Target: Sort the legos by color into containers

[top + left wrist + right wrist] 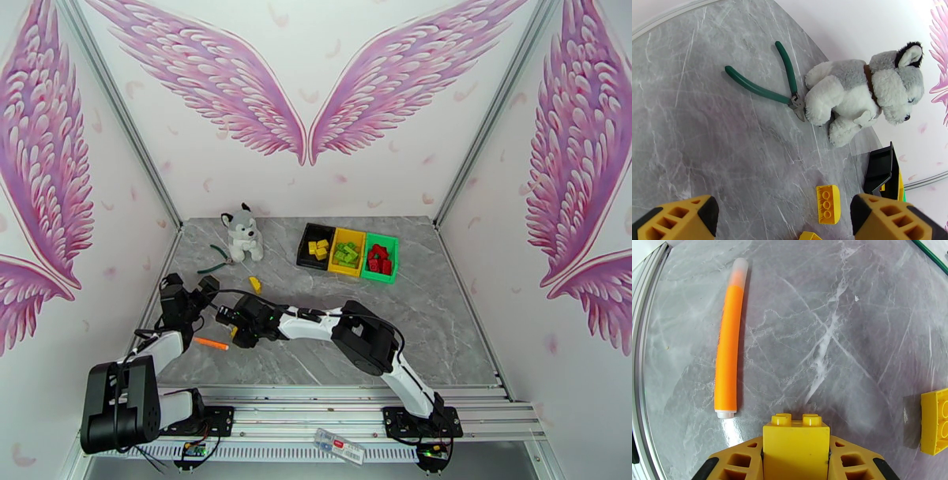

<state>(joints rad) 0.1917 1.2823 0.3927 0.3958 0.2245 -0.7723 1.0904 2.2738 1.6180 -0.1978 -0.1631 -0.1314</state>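
Where the jaws of the right gripper [796, 455] come together, a yellow brick [796, 441] is pinched between them, studs pointing away from the wrist, with the grey marbled table [837, 330] beyond it.

- Ahead and to the left of these jaws: orange marker [728, 346], lying flat, pale cap end farthest from the jaws.
- To the right of these jaws, cut by the frame edge: second yellow brick [935, 421], hollow underside showing, flat on the table, well apart from the held one.

Left gripper [782, 213]: jaws wide, nothing between them.

- Just ahead of the gap, nearer the finger on the right of the wrist view: curved yellow brick [827, 204], on the table, touching neither finger.
- Farther ahead: green-handled pliers [766, 89], handles spread, nose just beside a paw of the husky toy [865, 92].

Top view, well beyond both sets of jaws, three bins joined in a row:

- black bin [304, 245]: yellow bricks [318, 248]
- yellow bin [346, 272]: green bricks [346, 253]
- green bin [394, 259]: red bricks [379, 258]
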